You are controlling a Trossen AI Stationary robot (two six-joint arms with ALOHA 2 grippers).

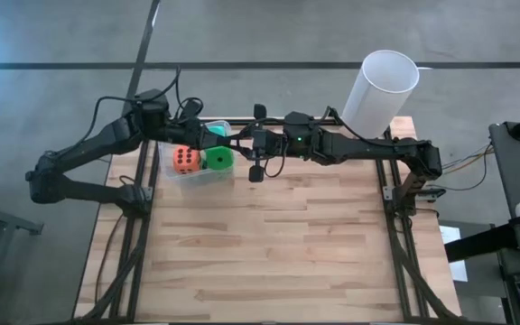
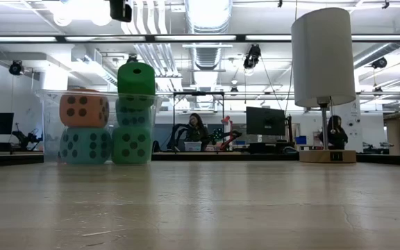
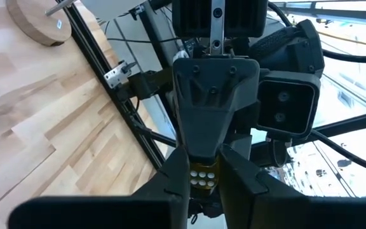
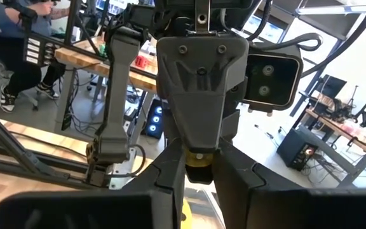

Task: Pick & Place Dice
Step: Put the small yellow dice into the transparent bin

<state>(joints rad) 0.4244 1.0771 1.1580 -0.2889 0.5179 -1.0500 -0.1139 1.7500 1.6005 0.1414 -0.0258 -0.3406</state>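
Left gripper [image 1: 228, 137] and right gripper [image 1: 242, 141] are meeting nose-to-nose over the dice [image 1: 201, 159] at the counter's [image 1: 278, 244] far-left edge, both pinching one small yellow die [image 3: 201, 177]

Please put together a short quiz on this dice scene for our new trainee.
1. True or false: the left gripper and the right gripper meet just above the clear tub.
2. In the low view, the orange die rests on: A) a teal die; B) a red die; C) a purple die.
3. How many dice make up the taller stack beside it?

Key: 1 true; 2 A; 3 three.
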